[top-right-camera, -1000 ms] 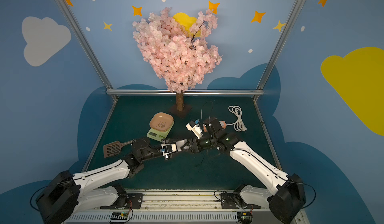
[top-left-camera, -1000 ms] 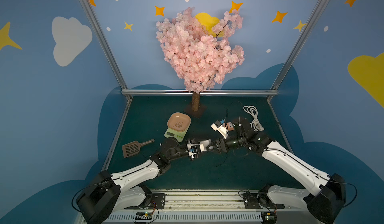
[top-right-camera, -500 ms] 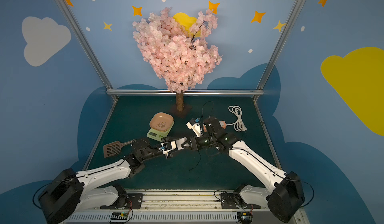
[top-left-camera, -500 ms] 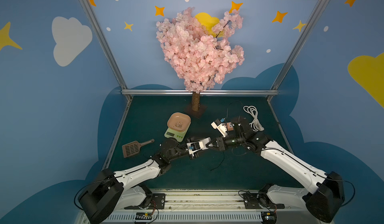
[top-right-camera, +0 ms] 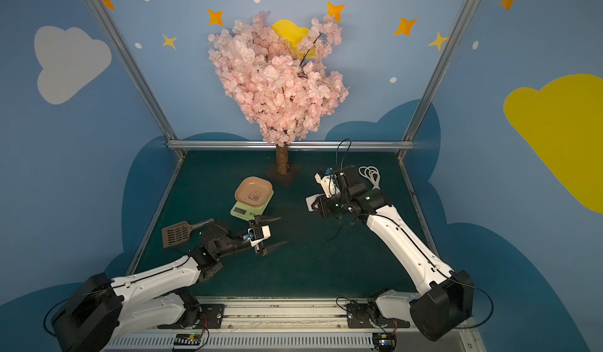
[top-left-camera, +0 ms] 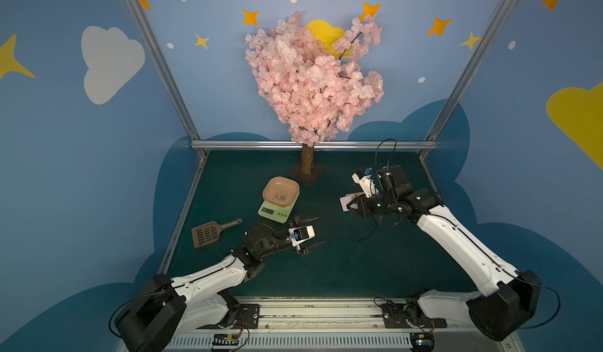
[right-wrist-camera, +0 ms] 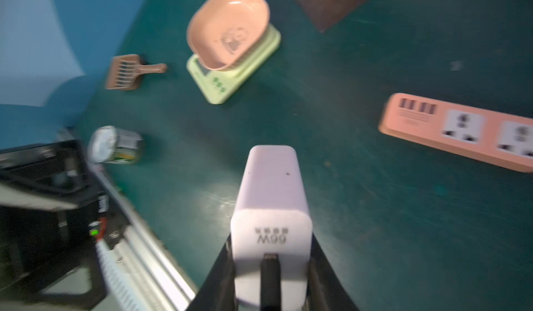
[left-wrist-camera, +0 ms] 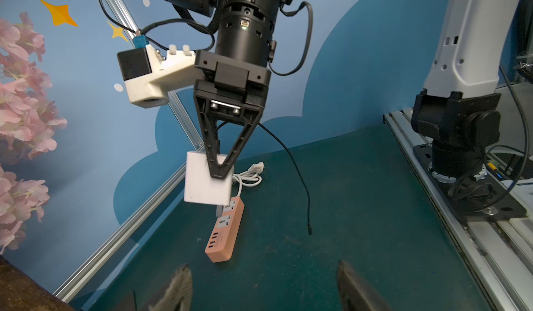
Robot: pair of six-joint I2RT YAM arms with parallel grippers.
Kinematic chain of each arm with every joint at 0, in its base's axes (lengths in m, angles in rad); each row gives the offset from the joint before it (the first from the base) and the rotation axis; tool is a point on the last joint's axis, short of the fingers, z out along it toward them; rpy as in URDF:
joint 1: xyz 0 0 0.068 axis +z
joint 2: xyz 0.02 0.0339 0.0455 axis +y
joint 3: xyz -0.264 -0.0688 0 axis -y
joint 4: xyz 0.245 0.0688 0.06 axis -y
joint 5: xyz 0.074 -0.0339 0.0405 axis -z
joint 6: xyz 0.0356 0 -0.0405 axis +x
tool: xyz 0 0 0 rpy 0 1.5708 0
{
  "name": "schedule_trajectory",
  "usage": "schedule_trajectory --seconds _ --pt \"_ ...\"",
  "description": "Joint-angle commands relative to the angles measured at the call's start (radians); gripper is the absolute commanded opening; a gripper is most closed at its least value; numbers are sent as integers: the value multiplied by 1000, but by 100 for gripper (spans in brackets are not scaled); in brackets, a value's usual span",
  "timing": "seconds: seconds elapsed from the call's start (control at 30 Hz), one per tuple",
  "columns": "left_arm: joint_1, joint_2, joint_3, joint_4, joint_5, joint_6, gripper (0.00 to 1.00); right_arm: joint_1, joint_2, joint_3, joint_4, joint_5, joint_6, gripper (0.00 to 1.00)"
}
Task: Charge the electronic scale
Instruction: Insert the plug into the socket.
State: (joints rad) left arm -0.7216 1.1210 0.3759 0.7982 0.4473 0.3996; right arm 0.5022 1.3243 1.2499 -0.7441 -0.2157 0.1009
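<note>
The electronic scale (top-left-camera: pixel 275 212) is pale green with a peach panda tray on top and sits mid-table in both top views (top-right-camera: pixel 248 211) and the right wrist view (right-wrist-camera: pixel 248 73). My left gripper (top-left-camera: pixel 319 231) hovers open and empty just right of the scale's front; its fingers (left-wrist-camera: pixel 176 289) frame bare mat. Further right, my right gripper (top-left-camera: pixel 350 203) is shut on a white charger cube (right-wrist-camera: pixel 271 185), held above the table (left-wrist-camera: pixel 206 185). A black cable (left-wrist-camera: pixel 300 179) is plugged into the cube. Its free end hangs loose above the mat.
An orange-pink power strip (left-wrist-camera: pixel 225 231) lies under the right gripper, with its coiled white cord (top-right-camera: pixel 370 174) behind. A brown slotted scoop (top-left-camera: pixel 208 234) lies at the left. The blossom tree's trunk (top-left-camera: pixel 306 162) stands at the back centre. The arm rail (left-wrist-camera: pixel 461 237) runs along the front edge.
The two grippers met mid-table and have since drawn apart. The left one opened wider and pulled back left. The right one closed on the charger cube and carried it right.
</note>
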Motion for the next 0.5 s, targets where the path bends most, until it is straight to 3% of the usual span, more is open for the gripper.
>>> schedule_trajectory --seconds 0.0,0.13,0.47 --pt "4 6 2 -13 38 -18 78 -17 100 70 -130 273 -79 3" --pt "4 0 0 -8 56 -32 78 -65 236 159 -173 342 -124 3" --pt "2 -12 -17 -11 78 -51 78 -181 534 443 -347 257 -189 3"
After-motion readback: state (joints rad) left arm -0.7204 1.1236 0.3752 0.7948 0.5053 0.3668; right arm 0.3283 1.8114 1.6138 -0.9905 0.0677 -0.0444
